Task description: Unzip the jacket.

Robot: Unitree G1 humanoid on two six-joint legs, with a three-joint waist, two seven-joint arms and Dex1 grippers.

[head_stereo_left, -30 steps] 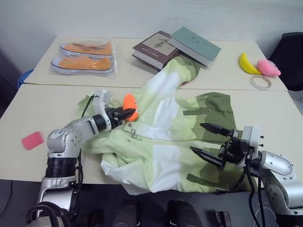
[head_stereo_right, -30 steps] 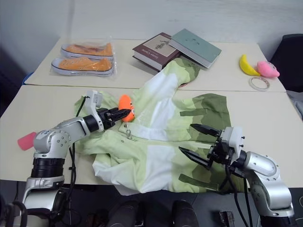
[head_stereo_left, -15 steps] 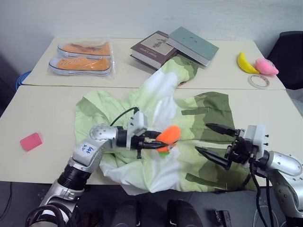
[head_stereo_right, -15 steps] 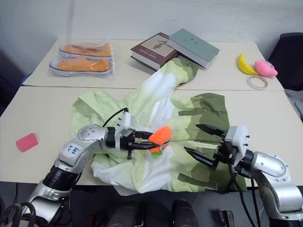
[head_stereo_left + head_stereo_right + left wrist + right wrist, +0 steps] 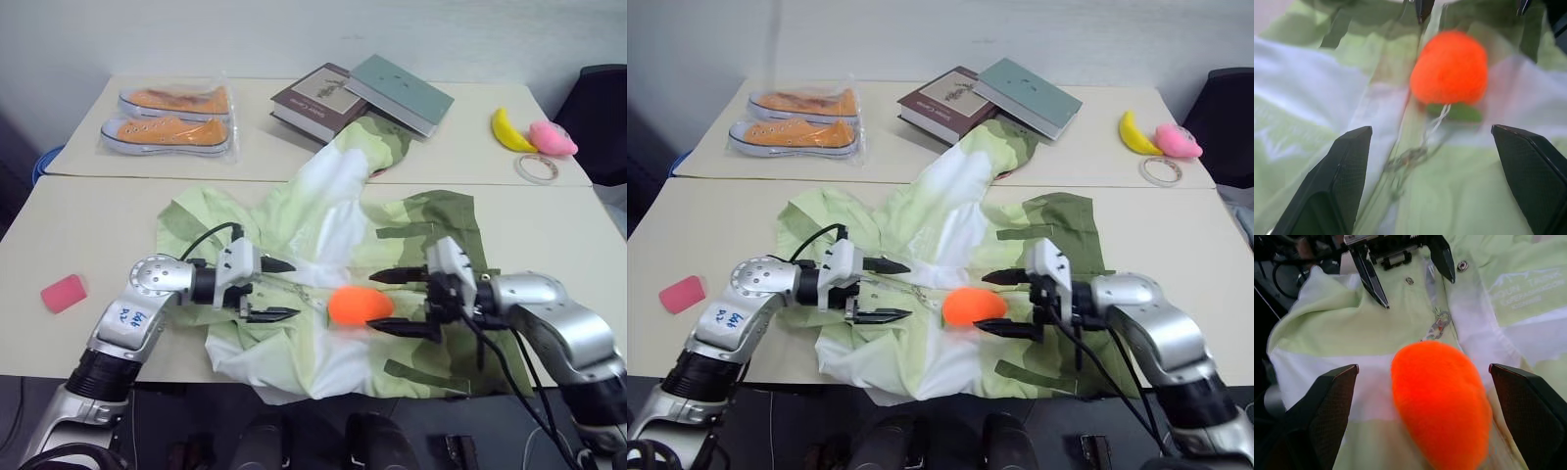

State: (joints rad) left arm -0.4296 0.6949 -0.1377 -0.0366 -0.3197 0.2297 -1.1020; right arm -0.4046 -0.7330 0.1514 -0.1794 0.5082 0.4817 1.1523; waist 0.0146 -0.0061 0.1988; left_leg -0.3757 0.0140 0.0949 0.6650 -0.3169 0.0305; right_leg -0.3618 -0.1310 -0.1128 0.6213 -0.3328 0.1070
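Two claws attend the jacket [image 5: 382, 245], which lies spread and rumpled across the near bench [image 5: 78, 225], a sleeve reaching toward the far bench and its lower edge hanging over the front. The left claw [image 5: 269, 290] stands with fingers apart, gripping nothing, aimed across the garment at the orange plush charm [image 5: 360, 305]. The right claw [image 5: 397, 302] is likewise spread wide and empty, facing the charm from the opposite side, one finger above it and one below.

Handling assessment: the fabric reads as thin, light and limp (it folds and bunches freely), so it is likely to slide or lift with any pull unless pinned. The charm is soft and compressible, bulky enough to offer the easiest purchase. In the right wrist view a small metal clip links it to the zipper line, beside two metal snaps [image 5: 1463, 266].

Recommended hold: take the charm, or better the pull just behind it, and draw along the zipper line. The other claw should press the cloth flat near the zipper. Risk noted: the plush may squash and slip from the fingers.
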